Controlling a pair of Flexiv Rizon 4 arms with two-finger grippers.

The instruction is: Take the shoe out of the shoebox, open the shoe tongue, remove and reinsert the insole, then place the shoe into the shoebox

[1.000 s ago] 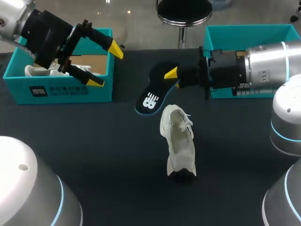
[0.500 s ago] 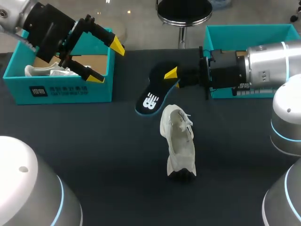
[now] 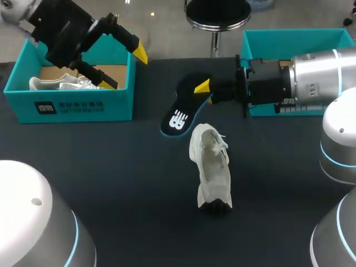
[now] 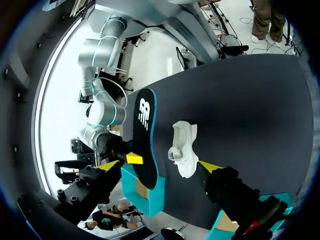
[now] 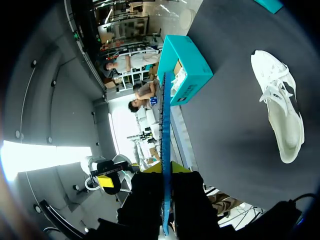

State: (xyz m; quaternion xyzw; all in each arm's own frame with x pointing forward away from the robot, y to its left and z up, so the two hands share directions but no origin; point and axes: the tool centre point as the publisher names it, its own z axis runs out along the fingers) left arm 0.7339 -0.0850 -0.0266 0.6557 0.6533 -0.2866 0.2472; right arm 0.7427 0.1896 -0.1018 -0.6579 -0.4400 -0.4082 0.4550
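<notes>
Shoe lies on worktop, mid-table, outside any box. Insole is out of the shoe. R end effector is clamped on one end of it; free end sits near the shoe.

Step, as judged: insole removed, reinsertion pending. Next move calls for lining the insole up w/ the shoe opening; shoe prob. needs steadying.

L end effector is spread and empty above the shoebox, which holds a second shoe.

Markings: white logo on insole, white print panel on box front. Not transcribed.

Matt dark table, white cloth shoe, smooth black insole
</notes>
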